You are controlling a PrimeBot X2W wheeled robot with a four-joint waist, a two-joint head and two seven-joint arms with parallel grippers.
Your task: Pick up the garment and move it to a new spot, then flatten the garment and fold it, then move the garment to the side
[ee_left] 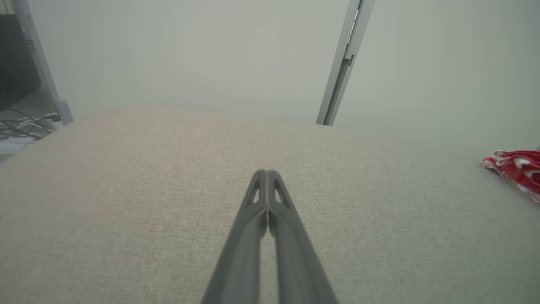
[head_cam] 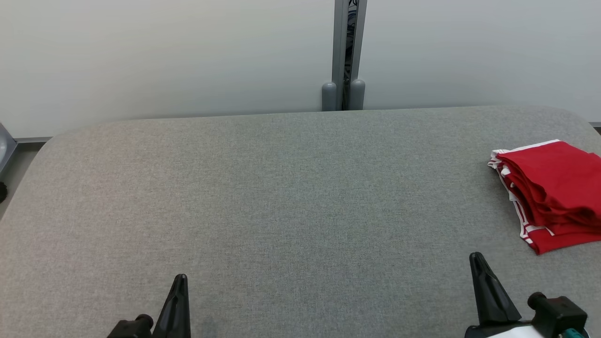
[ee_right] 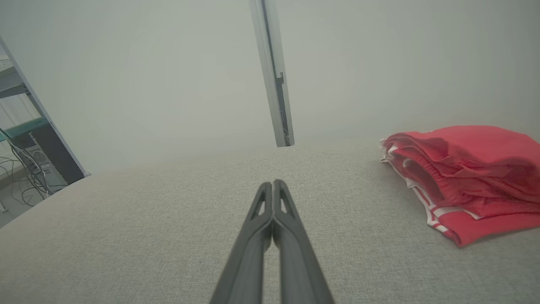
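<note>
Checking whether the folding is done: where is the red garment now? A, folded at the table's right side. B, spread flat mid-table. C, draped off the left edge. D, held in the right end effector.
A: the red garment lies folded at the right of the table, apart from the shut right end effector.

A lab or test bay, by the look of it.
A padded grey table [head_cam: 281,197] stands against plain pale panels [head_cam: 164,56], joined behind it by a bare metal post [head_cam: 346,51]. Off the table's left end, loose cables [ee_left: 21,126] lie beside a dark box [ee_left: 12,63] and a metal frame [ee_left: 40,67].
</note>
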